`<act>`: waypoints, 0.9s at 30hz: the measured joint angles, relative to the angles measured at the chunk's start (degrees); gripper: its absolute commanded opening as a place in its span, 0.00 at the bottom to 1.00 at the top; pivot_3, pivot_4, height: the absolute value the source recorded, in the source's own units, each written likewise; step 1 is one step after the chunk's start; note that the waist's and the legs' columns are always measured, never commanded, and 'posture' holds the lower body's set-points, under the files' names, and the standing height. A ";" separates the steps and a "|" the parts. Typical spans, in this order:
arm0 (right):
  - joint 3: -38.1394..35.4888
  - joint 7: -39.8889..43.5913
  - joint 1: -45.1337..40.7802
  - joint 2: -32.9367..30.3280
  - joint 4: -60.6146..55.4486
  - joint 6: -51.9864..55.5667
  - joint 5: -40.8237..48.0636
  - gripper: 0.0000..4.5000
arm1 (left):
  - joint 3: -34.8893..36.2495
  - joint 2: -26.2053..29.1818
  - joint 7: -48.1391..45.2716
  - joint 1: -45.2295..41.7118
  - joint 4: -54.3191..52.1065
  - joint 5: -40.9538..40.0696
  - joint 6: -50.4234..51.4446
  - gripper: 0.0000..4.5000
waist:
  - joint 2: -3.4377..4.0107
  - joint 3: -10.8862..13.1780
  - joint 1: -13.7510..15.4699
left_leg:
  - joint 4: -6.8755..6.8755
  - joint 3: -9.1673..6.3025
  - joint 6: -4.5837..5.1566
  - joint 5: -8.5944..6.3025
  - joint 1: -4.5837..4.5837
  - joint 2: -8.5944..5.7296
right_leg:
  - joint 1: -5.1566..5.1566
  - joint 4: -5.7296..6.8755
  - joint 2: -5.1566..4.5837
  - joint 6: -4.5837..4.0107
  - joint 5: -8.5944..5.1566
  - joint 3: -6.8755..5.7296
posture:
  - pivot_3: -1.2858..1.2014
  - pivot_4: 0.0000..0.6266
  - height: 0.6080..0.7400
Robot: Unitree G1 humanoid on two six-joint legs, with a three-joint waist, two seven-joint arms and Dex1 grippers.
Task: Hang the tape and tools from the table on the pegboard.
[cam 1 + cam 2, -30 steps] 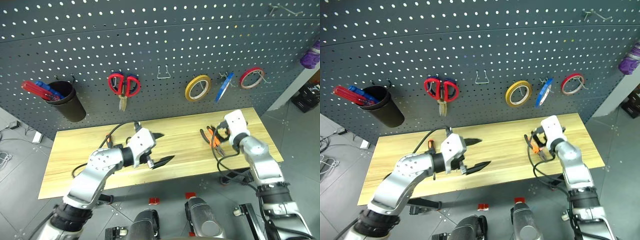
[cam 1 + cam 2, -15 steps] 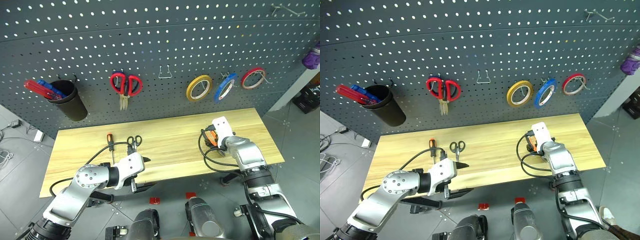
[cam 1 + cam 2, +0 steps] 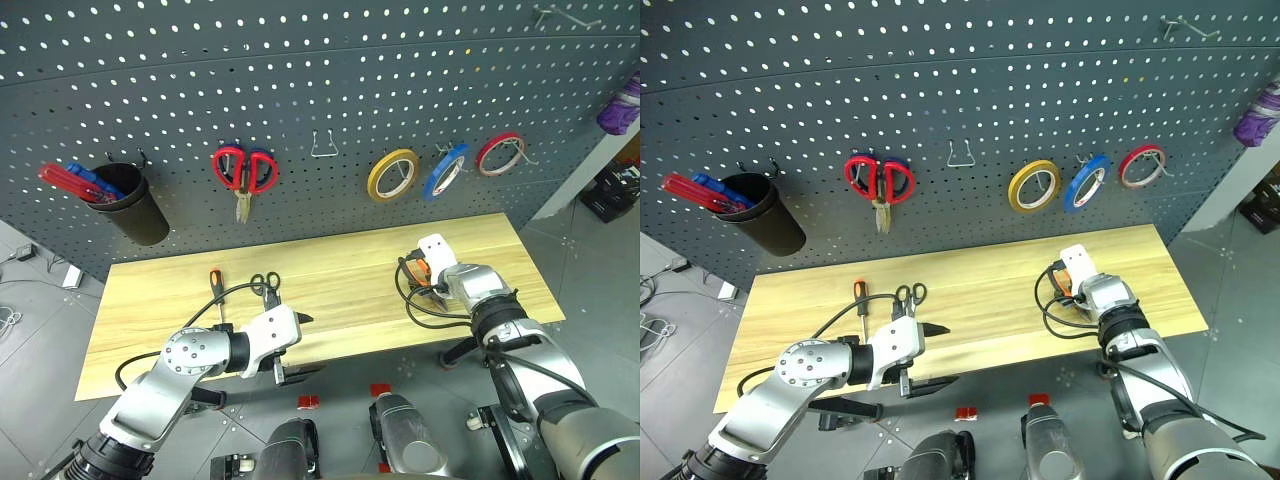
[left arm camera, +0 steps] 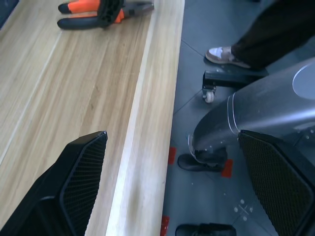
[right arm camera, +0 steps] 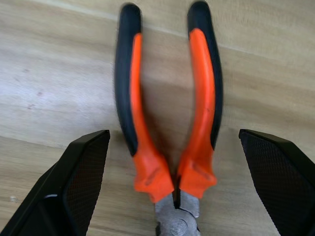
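The orange-handled pliers [image 5: 167,128] lie flat on the light wood table [image 3: 340,270] near its right end. My right gripper [image 5: 173,137] is tipped down over them, open, with one finger on each side of the two handles. The black-and-red screwdriver [image 3: 215,285] and the small black scissors [image 3: 265,285] lie side by side on the table's left half. My left gripper [image 3: 303,345] hangs open and empty over the table's near edge, just in front of the scissors. The blue tape [image 3: 446,170] hangs on a hook of the pegboard [image 3: 300,80].
On the pegboard also hang a black cup [image 3: 130,205] with red and blue things in it, red-handled scissors [image 3: 245,170], a yellow tape ring [image 3: 392,175] and a red-and-white tape ring [image 3: 500,153]. A bare hook [image 3: 322,145] sits between them. A person's shoe [image 4: 226,54] stands on the floor beside the table.
My right gripper has dropped and tipped down over the pliers. My left gripper has sunk and drawn back from above the table's middle to its near edge, uncovering the screwdriver and scissors.
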 measured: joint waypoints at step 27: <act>2.36 -0.14 22.81 4.38 -44.20 -1.35 0.12 0.52 | 12.12 -9.41 8.35 5.78 -0.68 -6.06 -3.48 1.00 | 0.00 0.03 -0.39 | 0.07 0.26 -0.02 -0.02 -0.61 0.07 | -1.01 0.53 0.13 0.03 0.01 0.54 | 0.39 0.38 1.00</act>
